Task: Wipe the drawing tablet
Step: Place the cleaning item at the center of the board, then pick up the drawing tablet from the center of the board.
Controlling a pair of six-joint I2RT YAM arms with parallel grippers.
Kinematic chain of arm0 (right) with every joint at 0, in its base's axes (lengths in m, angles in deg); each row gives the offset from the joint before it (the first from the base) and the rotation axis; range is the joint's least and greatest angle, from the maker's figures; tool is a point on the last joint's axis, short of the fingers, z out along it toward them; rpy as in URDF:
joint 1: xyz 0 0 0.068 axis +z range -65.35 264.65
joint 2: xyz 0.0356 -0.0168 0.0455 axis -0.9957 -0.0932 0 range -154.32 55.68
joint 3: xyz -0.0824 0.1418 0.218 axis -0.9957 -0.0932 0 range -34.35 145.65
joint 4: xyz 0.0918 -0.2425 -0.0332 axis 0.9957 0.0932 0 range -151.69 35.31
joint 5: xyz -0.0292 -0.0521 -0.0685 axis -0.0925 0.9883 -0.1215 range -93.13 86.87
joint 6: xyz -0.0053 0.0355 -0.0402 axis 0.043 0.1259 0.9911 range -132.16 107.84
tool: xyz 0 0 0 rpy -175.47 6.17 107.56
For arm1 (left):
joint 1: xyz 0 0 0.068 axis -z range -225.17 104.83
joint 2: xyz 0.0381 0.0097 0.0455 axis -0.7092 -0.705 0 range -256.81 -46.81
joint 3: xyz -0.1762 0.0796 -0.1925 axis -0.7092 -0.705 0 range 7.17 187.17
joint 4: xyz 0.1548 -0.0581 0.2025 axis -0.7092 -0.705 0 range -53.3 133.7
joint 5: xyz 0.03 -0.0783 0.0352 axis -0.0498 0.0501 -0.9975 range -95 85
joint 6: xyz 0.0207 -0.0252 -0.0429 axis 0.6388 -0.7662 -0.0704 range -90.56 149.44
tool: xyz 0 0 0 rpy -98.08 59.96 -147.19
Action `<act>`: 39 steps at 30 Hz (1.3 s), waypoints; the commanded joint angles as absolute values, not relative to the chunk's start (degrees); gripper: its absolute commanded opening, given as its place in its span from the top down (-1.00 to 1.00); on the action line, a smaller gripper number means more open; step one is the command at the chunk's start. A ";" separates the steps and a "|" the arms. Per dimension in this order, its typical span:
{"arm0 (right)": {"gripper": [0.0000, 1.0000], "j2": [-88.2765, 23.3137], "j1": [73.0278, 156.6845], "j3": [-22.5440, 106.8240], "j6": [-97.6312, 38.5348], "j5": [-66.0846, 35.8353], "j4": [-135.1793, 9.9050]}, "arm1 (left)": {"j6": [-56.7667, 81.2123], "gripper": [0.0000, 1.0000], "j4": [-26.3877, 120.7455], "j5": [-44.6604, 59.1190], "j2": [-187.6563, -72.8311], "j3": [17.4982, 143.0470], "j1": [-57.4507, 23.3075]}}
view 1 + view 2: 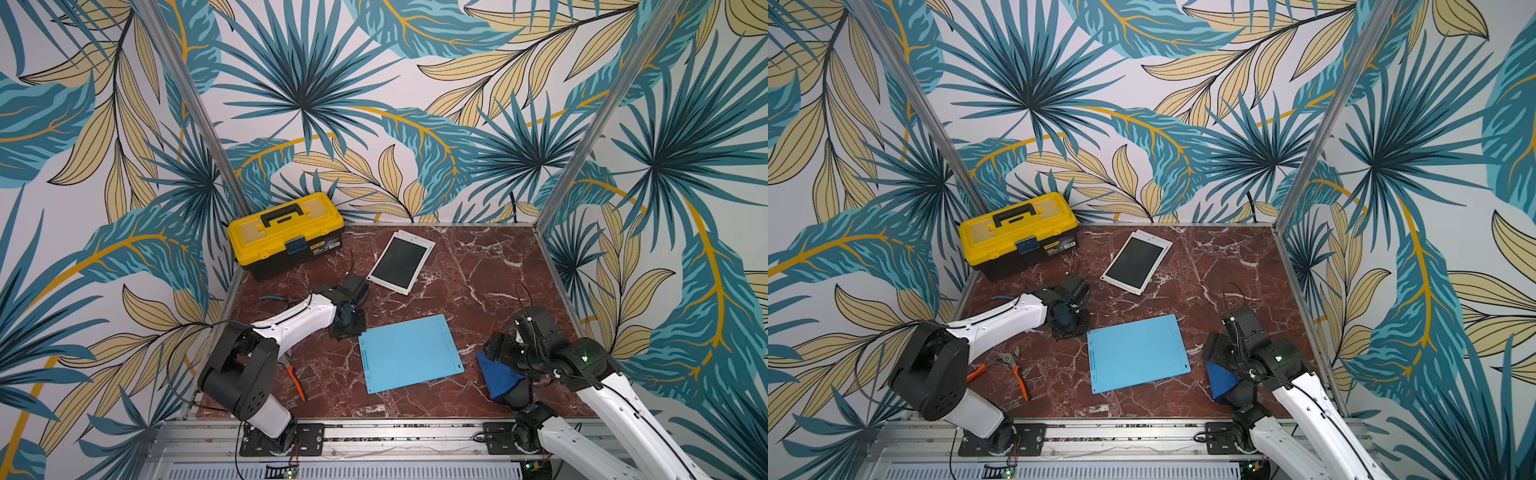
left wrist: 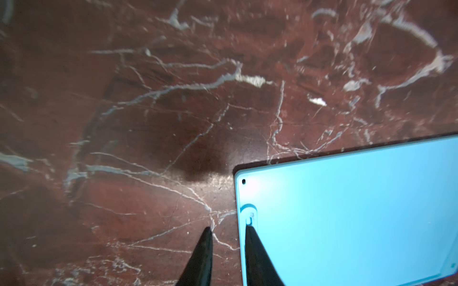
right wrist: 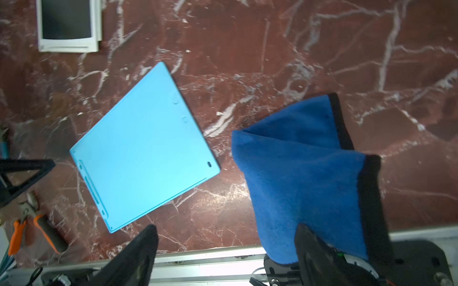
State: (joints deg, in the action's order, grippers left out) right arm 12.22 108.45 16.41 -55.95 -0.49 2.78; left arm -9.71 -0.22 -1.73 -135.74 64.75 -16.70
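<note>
The tablet [image 1: 409,353] is found flat near the middle of the table [image 1: 498,270], blue side up. No dark screen is shown on it, so it is judged to lie face down. Its long axis runs across the table from left to right, with the right end turned slightly away. A white tablet [image 1: 401,262] lies well apart, nearer the back wall. The blue one is taken as the task's thing, since both arms are set beside it.

The left gripper [image 2: 228,229] is placed at the tablet's far left corner. Its jaws are held narrowly apart. In the left wrist view the short edge is seen in the gap, one tip over the blue surface and one over the marble. Nothing is seen clamped, and contact cannot be told.

The right gripper [image 3: 226,227] is held with its jaws wide apart and nothing between them. The cloth [image 3: 297,161] lies loose just beside one of its fingers at the near edge, apart from the tablet's right short edge.

The coming move is judged to turn on this line: the cloth is nearest the right arm, and the tablet lies to that gripper's left. The cloth has just been let go, and a move of the grippers to the tablet is called for next.
</note>
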 commanded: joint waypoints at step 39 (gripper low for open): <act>-0.96 -33.89 103.89 9.05 -41.18 -28.00 -38.79 | -26.10 -0.20 27.34 30.91 -133.48 40.30 -20.94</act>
State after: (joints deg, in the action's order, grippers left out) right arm -32.50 104.69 12.28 -40.68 -28.43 -37.11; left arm -24.42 24.98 32.45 -130.45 41.47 -21.64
